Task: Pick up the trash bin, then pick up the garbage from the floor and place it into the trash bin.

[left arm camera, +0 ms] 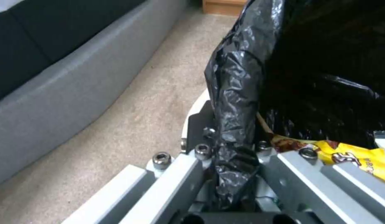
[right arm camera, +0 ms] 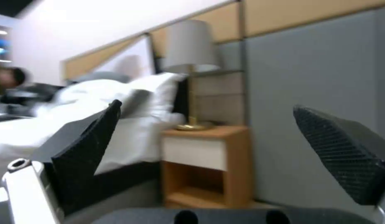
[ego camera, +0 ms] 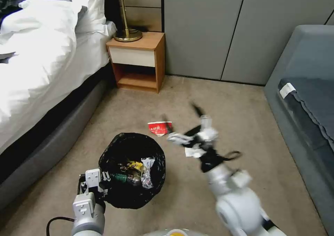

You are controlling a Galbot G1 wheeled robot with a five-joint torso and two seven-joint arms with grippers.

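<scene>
Holding the trash bin (ego camera: 132, 170) by its rim, my left gripper (left arm camera: 232, 155) is clamped on the black liner near the bed base (ego camera: 52, 149). My right gripper (right arm camera: 217, 149) is spread empty above the crushed red-white cup (ego camera: 159, 128) on the carpet (ego camera: 226, 100).

trash bin (ego camera: 132, 170): black-lined, upright, holds wrappers | red-white cup (ego camera: 160, 128): crushed, on carpet

Left gripper (ego camera: 104, 183) grips the trash bin (ego camera: 132, 170) rim; right gripper (ego camera: 181, 119), fingers spread, hovers beside a red-white paper cup (ego camera: 159, 128) on carpet
</scene>
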